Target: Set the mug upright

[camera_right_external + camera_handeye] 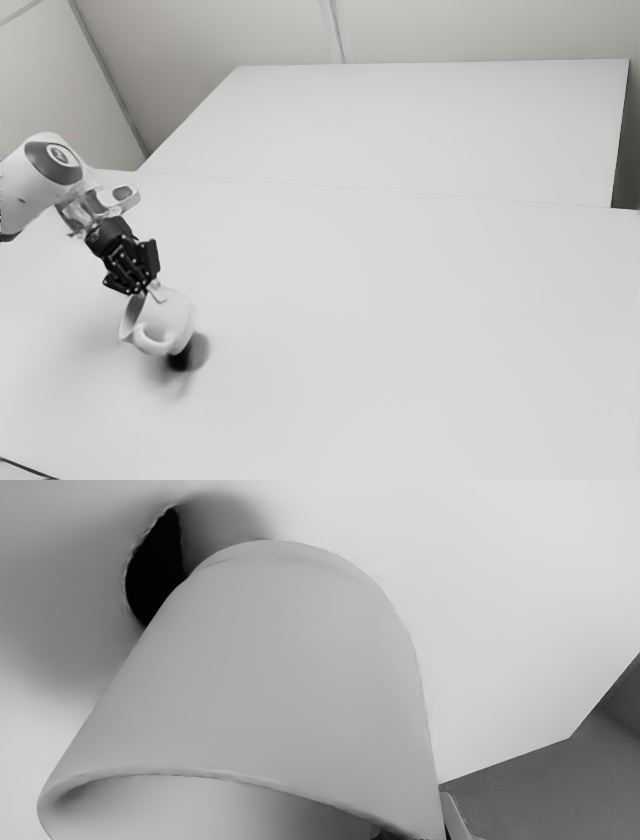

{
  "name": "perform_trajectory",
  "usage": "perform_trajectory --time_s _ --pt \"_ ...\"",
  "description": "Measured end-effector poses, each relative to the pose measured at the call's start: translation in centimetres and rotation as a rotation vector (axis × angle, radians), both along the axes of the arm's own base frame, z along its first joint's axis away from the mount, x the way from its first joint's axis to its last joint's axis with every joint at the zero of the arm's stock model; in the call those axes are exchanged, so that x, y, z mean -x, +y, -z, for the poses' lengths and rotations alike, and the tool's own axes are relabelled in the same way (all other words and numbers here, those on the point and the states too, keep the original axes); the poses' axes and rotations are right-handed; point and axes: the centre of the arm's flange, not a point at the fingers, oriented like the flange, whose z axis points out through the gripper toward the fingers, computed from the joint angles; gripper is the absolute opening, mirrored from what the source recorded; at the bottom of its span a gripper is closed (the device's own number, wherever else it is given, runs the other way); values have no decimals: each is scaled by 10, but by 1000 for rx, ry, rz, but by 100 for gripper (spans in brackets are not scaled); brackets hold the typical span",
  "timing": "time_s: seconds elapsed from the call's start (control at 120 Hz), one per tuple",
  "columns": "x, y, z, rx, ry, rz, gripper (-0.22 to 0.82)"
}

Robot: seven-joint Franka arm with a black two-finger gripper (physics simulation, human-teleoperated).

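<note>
My gripper [150, 290] reaches down from the exterior view's upper left and is shut on the white mug [170, 318] near its rim. The mug hangs tilted, its mouth toward the exterior view's left and its handle toward the camera; it looks raised off the table. In the wrist view the gripper [412, 829] has one fingertip inside the mouth and the other outside the wall of the mug [295, 670]. The handle is hidden there, and most of the inner finger too.
A black spot [180, 358] with a soft shadow around it lies on the white table [400, 330] just beneath the mug's base. Behind the table stands a large pale box-like surface [420, 125]. A dark cable [28, 468] crosses the exterior view's lower left corner.
</note>
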Motion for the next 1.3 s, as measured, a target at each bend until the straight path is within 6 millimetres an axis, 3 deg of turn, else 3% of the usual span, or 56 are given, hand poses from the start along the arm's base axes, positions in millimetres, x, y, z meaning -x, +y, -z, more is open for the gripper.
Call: perform_trajectory --time_s 0.183,0.425,0.692,0.85,1.3 --pt "-24 -50 -13 -196 33 84 -12" --pt "-34 -94 -16 -382 107 26 -12" --pt "-50 -146 4 -557 188 -56 -13" --pt "-70 -175 19 -674 215 -75 -13" --pt "-88 -183 41 -746 272 -252 -13"
